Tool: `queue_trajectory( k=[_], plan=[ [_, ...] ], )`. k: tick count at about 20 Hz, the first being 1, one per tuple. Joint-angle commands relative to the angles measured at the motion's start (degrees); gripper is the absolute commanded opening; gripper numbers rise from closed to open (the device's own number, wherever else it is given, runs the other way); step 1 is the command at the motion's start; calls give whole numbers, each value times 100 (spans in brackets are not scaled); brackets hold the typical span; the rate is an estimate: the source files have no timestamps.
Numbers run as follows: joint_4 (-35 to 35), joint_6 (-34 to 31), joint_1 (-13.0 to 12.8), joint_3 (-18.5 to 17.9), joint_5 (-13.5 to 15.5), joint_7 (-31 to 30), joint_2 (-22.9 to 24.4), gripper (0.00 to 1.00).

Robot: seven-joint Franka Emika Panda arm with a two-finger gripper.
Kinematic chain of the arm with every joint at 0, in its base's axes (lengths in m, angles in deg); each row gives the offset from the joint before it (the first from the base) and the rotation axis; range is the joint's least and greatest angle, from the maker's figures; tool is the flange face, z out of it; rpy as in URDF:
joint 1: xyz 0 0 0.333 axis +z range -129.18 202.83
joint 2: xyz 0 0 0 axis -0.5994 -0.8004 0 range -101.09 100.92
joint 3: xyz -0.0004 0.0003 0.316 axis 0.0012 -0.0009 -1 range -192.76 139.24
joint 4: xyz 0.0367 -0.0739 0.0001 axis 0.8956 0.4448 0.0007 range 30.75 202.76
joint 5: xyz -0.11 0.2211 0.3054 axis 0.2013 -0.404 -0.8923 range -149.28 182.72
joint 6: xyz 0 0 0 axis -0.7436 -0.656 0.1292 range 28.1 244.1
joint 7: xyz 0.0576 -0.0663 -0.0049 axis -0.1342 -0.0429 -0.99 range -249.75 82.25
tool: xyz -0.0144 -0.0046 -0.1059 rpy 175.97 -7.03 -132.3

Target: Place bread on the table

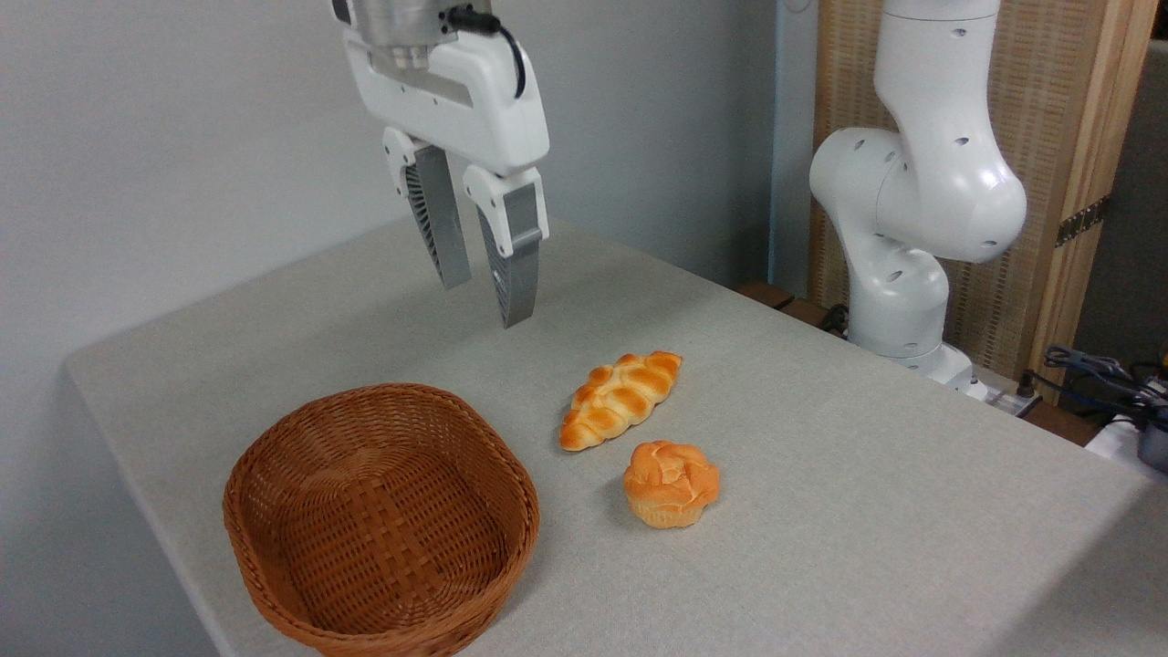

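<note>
The bread (671, 484), a small round golden-orange bun with a knotted top, sits upright on the grey-beige table (867, 474), right of centre. My gripper (484, 297) hangs well above the table, up and to the left of the bun, over the stretch behind the basket. Its two grey fingers (513, 265) point down with a wide gap between them and hold nothing.
A long braided loaf (620, 399) lies on the table just behind the bun. A brown wicker basket (274, 474) with nothing visible in it stands at the front left. The arm's white base (903, 274) rises at the table's far right edge, with cables (1095, 374) beyond it.
</note>
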Motion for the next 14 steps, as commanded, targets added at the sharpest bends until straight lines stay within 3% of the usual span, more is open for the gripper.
queue_trajectory(
  k=[1,5,14],
  plan=[
    [-203,-183,-12,-11,-4,-109,-149,100],
    [-520,-227,-21,-72,13,-91,-360,100],
    [-502,-183,-12,-116,-4,-47,-325,100]
  ],
)
